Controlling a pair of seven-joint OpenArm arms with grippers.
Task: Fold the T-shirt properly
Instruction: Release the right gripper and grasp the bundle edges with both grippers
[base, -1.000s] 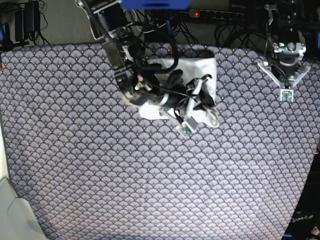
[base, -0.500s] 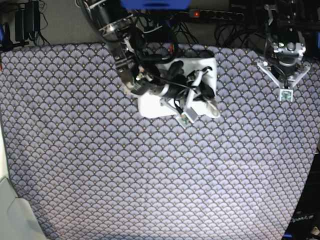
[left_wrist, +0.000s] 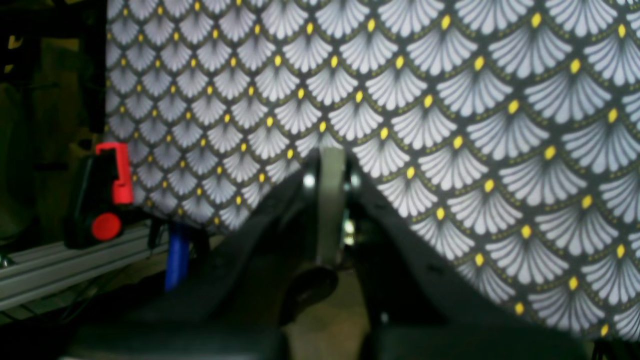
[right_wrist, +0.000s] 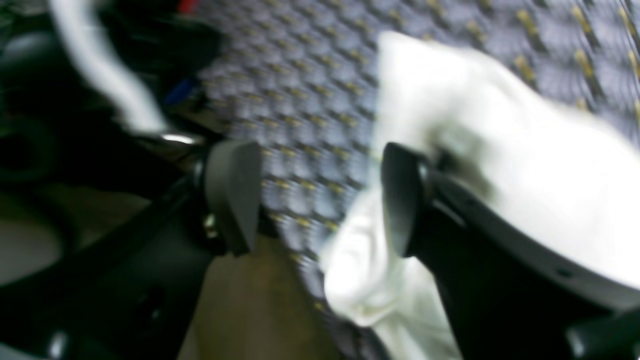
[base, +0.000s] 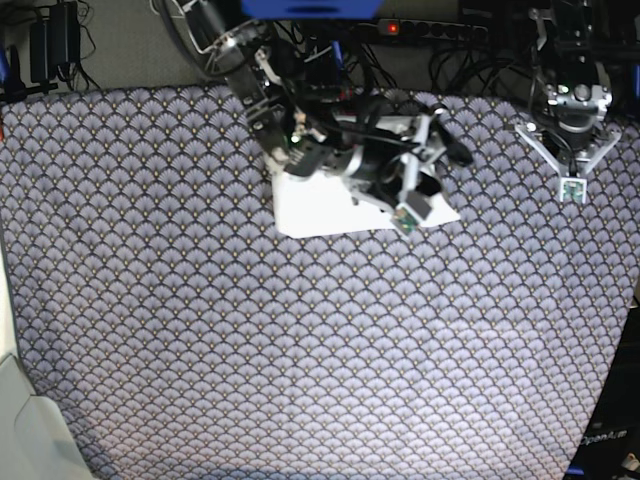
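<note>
One T-shirt (base: 325, 205), folded small at the cloth's (base: 300, 350) far edge. The right wrist view shows the right gripper (right_wrist: 320, 200) spread wide, empty; left gripper (left_wrist: 330, 170) pinched closed, empty.

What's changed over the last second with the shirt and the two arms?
The right gripper has swung from the folded T-shirt's front edge toward its right corner, and the shirt now lies flatter, more of its white surface exposed. Its fingers stand apart with no cloth between them. The left gripper has stayed parked over the patterned table cover, fingers together.
</note>
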